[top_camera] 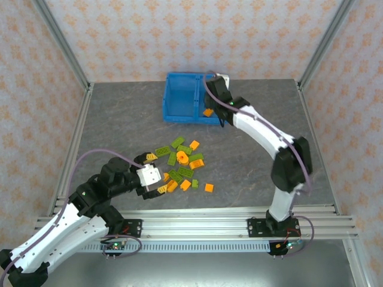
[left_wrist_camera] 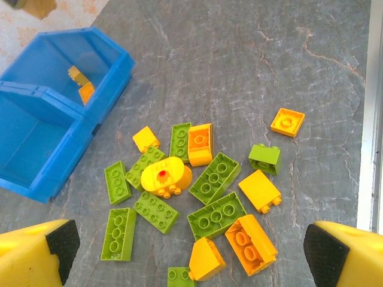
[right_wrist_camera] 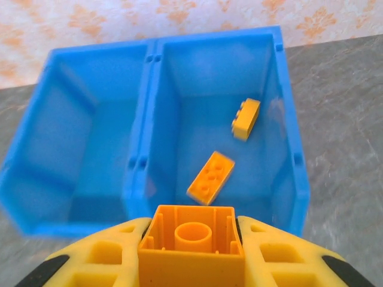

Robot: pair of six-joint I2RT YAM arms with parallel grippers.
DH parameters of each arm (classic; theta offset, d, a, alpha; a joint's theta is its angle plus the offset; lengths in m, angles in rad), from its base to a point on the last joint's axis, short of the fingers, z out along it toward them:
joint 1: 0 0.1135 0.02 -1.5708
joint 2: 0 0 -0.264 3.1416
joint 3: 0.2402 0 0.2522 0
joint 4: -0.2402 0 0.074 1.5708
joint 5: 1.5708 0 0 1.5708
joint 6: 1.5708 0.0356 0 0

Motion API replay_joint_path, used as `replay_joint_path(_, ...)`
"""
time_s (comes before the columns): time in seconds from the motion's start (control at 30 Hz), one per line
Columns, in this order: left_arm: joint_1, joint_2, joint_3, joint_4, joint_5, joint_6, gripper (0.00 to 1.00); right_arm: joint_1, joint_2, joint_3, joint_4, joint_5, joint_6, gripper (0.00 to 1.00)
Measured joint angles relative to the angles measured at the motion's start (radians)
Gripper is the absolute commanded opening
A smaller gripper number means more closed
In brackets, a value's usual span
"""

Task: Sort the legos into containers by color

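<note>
Here, the top view gives the whole layout. The bin (top_camera: 179,117) stands on the table (top_camera: 119,119) at 12 o'clock from the loose legos (top_camera: 182,162). The right gripper (top_camera: 209,111) hangs over the bin's 3 o'clock side, and the left gripper (top_camera: 157,173) sits at the pile's 8 o'clock edge. The right jaws pinch an orange brick (top_camera: 207,112) over the right compartment (top_camera: 203,98).

The right wrist view adds detail that the top view does not resolve. The brick (right_wrist_camera: 191,245) is clamped between two yellow fingers (right_wrist_camera: 102,266), its hollow underside facing the camera. Toward 12 o'clock from it, a central wall (right_wrist_camera: 142,119) splits the bin (right_wrist_camera: 287,119) in two. Two more orange bricks (right_wrist_camera: 210,177) lie apart on the floor of the right compartment, one at 1 o'clock from the other.

The left wrist view resolves the pile. The left gripper (left_wrist_camera: 192,244) is spread wide, with its fingers (left_wrist_camera: 36,257) at the lower corners of the frame. Green and orange legos (left_wrist_camera: 215,179) lie between and ahead of the fingers, many of them touching. A round piece (left_wrist_camera: 164,176) rests near the pile's centre, and a single orange square (left_wrist_camera: 287,121) lies apart at 2 o'clock. The bin (left_wrist_camera: 114,54) stands at 10 o'clock, well apart from the fingers, with the same two orange bricks (left_wrist_camera: 87,92) inside.
</note>
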Motion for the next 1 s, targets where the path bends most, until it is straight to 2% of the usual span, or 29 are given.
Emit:
replay_joint_path(0.17,0.000,0.000,0.000,0.000,-0.006,0.000,1.00,-0.079,0.294,0.289,-0.053,-0.015,-0.008,0.29)
replay_joint_path(0.33,0.000,0.000,0.000,0.000,-0.016,0.000,1.00,-0.121,0.555,0.604,-0.151,-0.055,-0.010,0.39)
replay_joint_path(0.47,0.000,0.000,0.000,0.000,-0.019,0.000,1.00,-0.126,0.695,0.801,-0.226,-0.076,-0.013,0.44)
replay_joint_path(0.57,0.000,0.000,0.000,0.000,-0.019,0.000,1.00,-0.125,0.733,0.865,-0.270,-0.085,-0.018,0.47)
replay_joint_path(0.73,0.000,0.000,0.000,0.000,-0.019,0.000,1.00,-0.124,0.718,0.875,-0.311,-0.092,-0.027,0.46)
replay_joint_path(0.8,0.000,0.001,0.000,0.000,-0.019,0.000,1.00,-0.123,0.658,0.793,-0.310,-0.099,-0.027,0.46)
replay_joint_path(0.9,0.000,0.003,0.000,0.000,-0.019,0.000,1.00,-0.119,0.471,0.533,-0.282,-0.114,-0.016,0.46)
replay_joint_path(1.0,0.000,0.003,0.000,0.000,-0.018,0.000,1.00,-0.104,0.185,0.174,-0.211,-0.149,0.017,0.49)
